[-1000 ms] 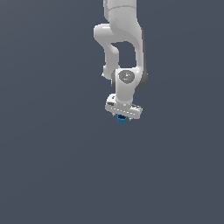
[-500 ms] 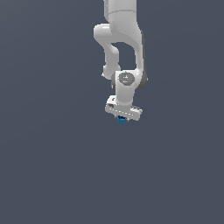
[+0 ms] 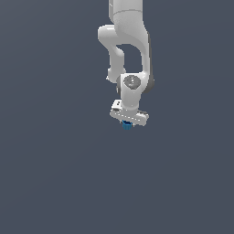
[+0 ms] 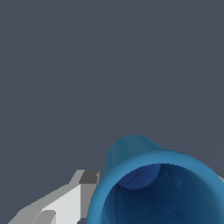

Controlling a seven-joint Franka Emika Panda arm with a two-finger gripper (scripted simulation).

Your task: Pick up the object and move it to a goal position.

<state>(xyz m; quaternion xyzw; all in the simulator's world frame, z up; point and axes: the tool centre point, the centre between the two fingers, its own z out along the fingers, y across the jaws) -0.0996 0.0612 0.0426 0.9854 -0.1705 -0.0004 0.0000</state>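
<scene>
Grey backdrop; end effector (image 3: 127, 124) grips blue cylinder (image 4: 157, 188).

You see one non-task item only: a flat, dark slate-grey surface (image 3: 55, 173); it fills the exterior view edge to edge; the wrist view shows the same uniform, unmarked grey behind everything.

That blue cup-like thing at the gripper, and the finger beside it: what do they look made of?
Blue object: looks like matte plastic or glazed ceramic; uniform blue, soft shading, hollow darker inside; the render leaves it open. Finger: flat white and grey faces, likely painted metal or hard plastic. Gripper sits right over it.
</scene>
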